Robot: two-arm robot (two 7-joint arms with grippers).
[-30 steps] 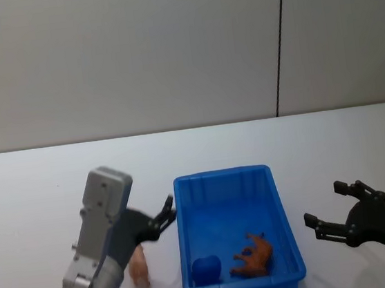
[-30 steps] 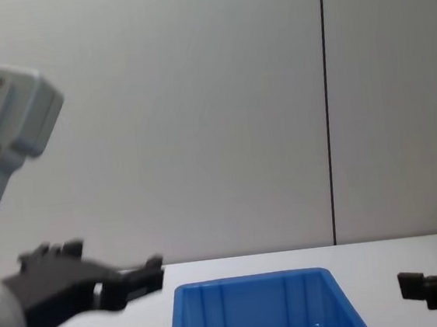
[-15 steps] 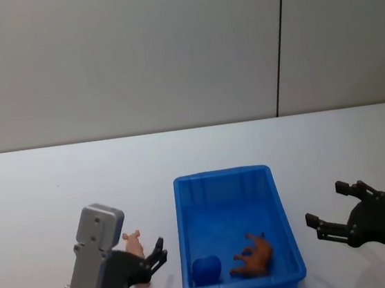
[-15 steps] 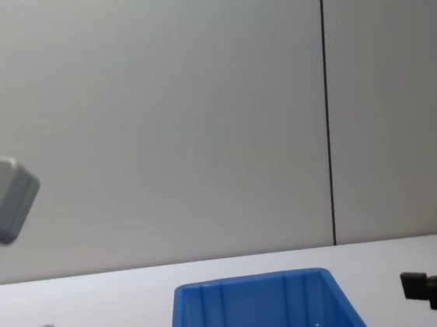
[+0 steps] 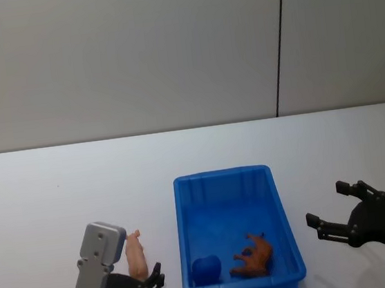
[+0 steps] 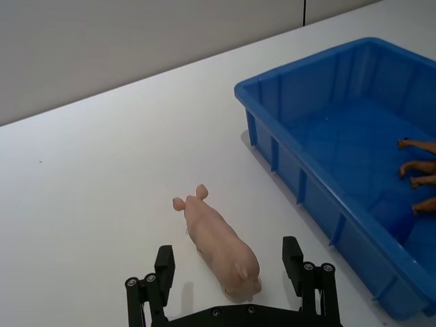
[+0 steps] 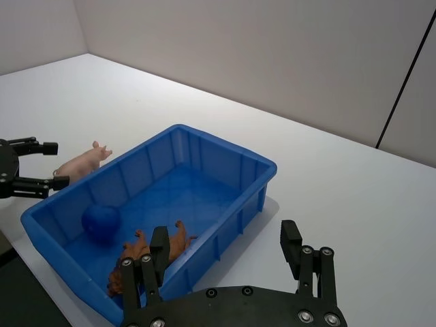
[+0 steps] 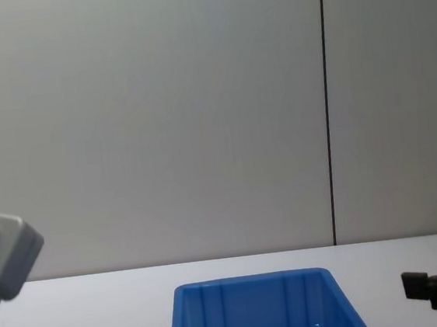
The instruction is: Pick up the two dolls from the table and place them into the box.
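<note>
Doll between left hand (open)

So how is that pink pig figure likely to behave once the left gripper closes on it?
The pig looks like smooth moulded plastic, so probably stiff and light. It stands upright on the table, between the open fingers of the left gripper. Its rounded body may slip or twist in the pinch. Pushed, it would more likely slide than roll, since ears and legs stick out.

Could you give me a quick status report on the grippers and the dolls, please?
Left gripper open, straddling pink doll on table. Right gripper open, idle beside blue box. Brown figure and blue ball in box. Nothing blocking.
</note>
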